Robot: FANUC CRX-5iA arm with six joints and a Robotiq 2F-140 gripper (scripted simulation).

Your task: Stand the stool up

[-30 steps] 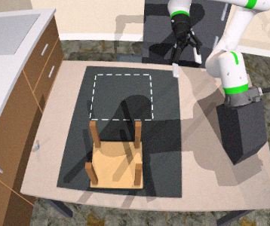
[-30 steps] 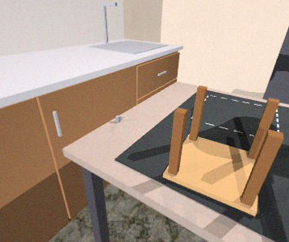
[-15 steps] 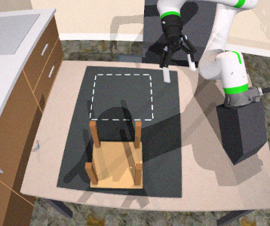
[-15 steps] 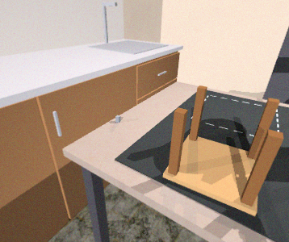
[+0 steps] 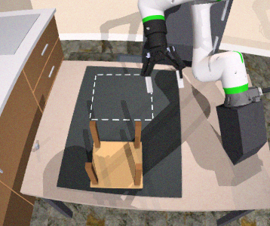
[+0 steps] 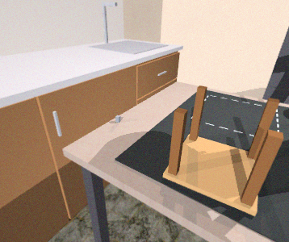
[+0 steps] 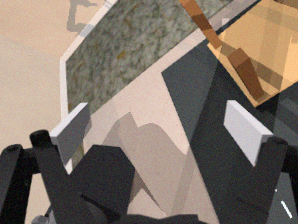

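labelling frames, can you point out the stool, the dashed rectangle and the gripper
stool (image 5: 114, 166), top view, underside of its seat
dashed rectangle (image 5: 92, 97), top view, its left dashed edge
gripper (image 5: 164, 82), top view, midway between its open fingertips

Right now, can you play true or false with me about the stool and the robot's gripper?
1. The stool is upside down, legs pointing up. True.
2. The stool sits inside the dashed rectangle. False: it lies just outside it, on the dark mat.
3. The gripper is holding a stool leg. False: it is open and holds nothing.
4. The gripper is on the rectangle's far side from the stool. True.
5. The stool has three legs. False: four show.
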